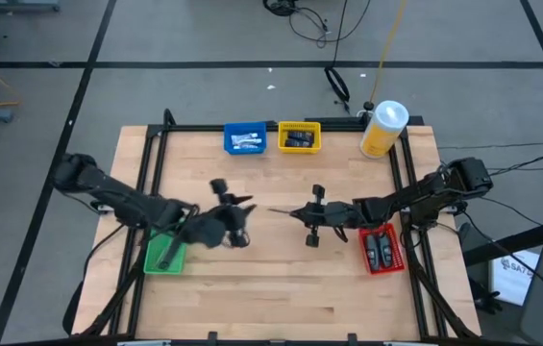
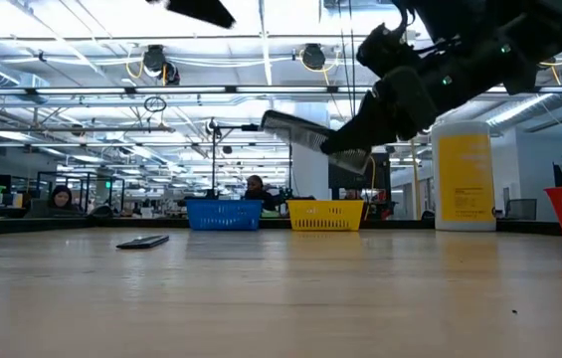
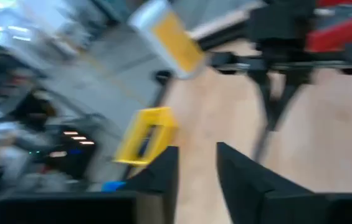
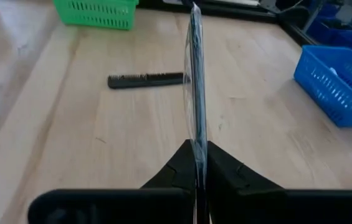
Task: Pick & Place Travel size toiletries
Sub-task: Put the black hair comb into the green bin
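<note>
Carrying a thin silver item over mid-table, pinched edge-on by the right gripper.

On the table, the left arm is reached in from 9 o'clock and the right arm from 3 o'clock. The canister is set at 1 o'clock. The bins are placed blue and yellow at 12, red at 4 and green at 8. A black comb is left flat near the centre. The left gripper is held empty beside it, fingers parted. The silver item is clamped by one end only, so it should be moved slowly and level. It should be passed to the left gripper, to go into a bin, probably the green one where a dark piece is seen.
</note>
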You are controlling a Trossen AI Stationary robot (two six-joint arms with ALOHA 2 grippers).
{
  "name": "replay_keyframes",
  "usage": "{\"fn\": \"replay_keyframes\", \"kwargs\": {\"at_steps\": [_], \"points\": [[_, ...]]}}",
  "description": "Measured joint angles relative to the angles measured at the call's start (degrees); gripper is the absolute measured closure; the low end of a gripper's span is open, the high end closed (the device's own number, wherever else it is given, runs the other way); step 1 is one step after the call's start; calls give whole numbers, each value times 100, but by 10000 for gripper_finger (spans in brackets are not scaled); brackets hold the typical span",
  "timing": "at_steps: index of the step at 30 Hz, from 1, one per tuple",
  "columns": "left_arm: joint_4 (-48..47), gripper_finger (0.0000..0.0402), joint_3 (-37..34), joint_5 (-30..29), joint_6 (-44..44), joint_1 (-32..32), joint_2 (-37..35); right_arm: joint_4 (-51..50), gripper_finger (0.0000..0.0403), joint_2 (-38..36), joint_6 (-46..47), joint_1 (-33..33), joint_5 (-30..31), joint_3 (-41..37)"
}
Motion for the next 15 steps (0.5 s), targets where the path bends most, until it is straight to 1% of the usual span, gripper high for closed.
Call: {"fn": "replay_keyframes", "kwargs": {"at_steps": [3,4,6,9,11,13,15], "points": [[249,234,0,1225,17,420,209,40,393,2,1,-4,4,-11],[380,211,0,1528,15,530,299,76,391,2,1,-4,1,-9],[599,167,2,1884,15,735,516,84,390,1,0,-2,-2,-9],[771,115,4,1958,83,934,938,89,391,2,0,-3,-2,-9],[787,98,4,1938,138,1010,1204,88,392,2,0,-4,-2,-9],[792,97,4,1910,146,1036,1423,90,393,2,-35,-4,-4,-9],[880,115,4,1804,143,1013,1627,88,391,2,-95,-4,-4,-9]]}}
